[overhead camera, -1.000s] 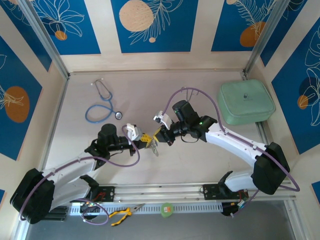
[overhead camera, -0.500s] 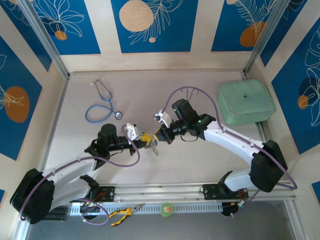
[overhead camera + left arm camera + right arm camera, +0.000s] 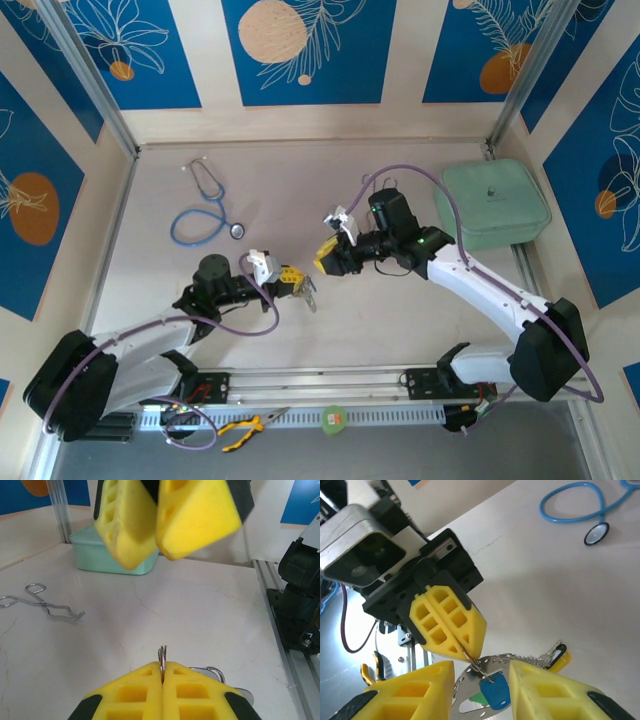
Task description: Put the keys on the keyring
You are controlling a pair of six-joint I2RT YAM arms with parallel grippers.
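Keyring (image 3: 466,687), silvery oval metal loop w/ beaded chain and yellow tag, is held near table centre. The left gripper (image 3: 163,672) pinches its thin wire, fingers pressed together. We judge approx. half done: the blue-headed silver key (image 3: 495,694) seems threaded; the black-headed one we cannot tell. Right gripper (image 3: 482,669) stands spread at its 2 o'clock. Pale stone-like table (image 3: 400,320); blue-tubed stethoscope (image 3: 205,215) at 11 o'clock, mint zip case (image 3: 492,205) at 2; blue flower-panel walls (image 3: 300,50).
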